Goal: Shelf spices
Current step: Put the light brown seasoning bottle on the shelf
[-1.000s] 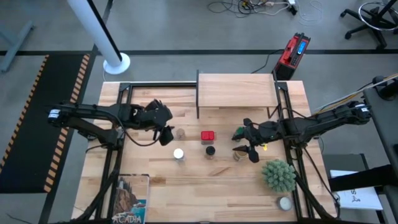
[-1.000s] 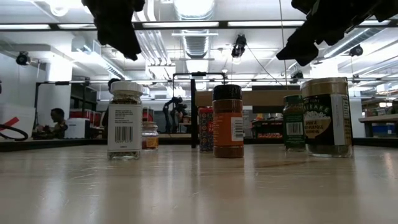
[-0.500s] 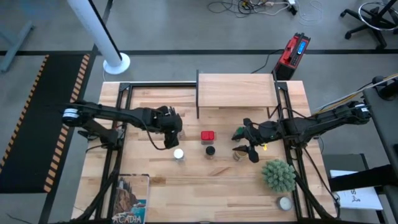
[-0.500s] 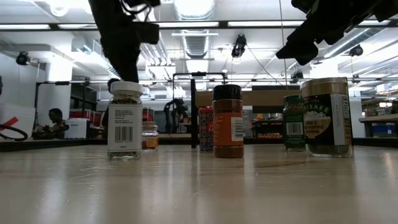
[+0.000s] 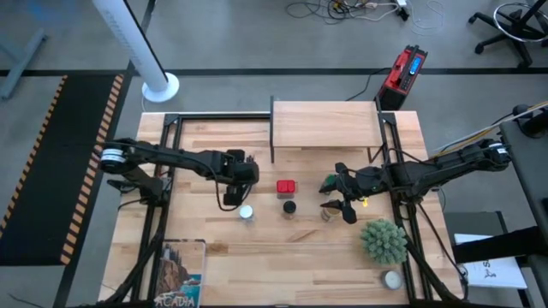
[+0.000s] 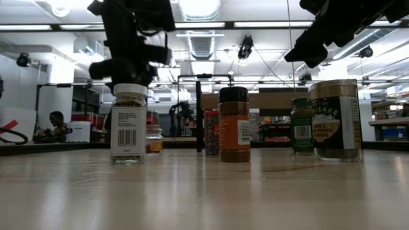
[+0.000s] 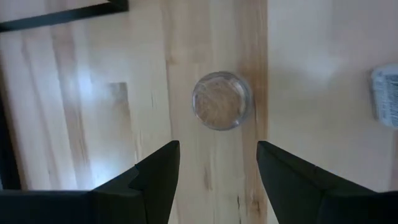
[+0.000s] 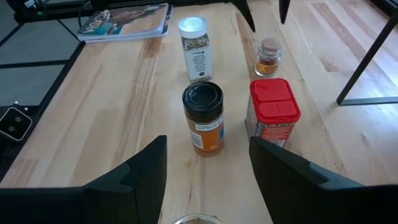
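L gripper (image 7: 217, 165) jaws released above small cork-top jar (image 7: 221, 101); R gripper (image 8: 207, 165) released too.

"ACADIA" is printed on the illustrated magazine (image 5: 179, 274) at the table's near edge; "SPICE" is read on the black-lidded orange jar (image 8: 203, 118).

Robotics lab, ceiling ducts (image 6: 201, 45), floor cables (image 5: 360, 8)
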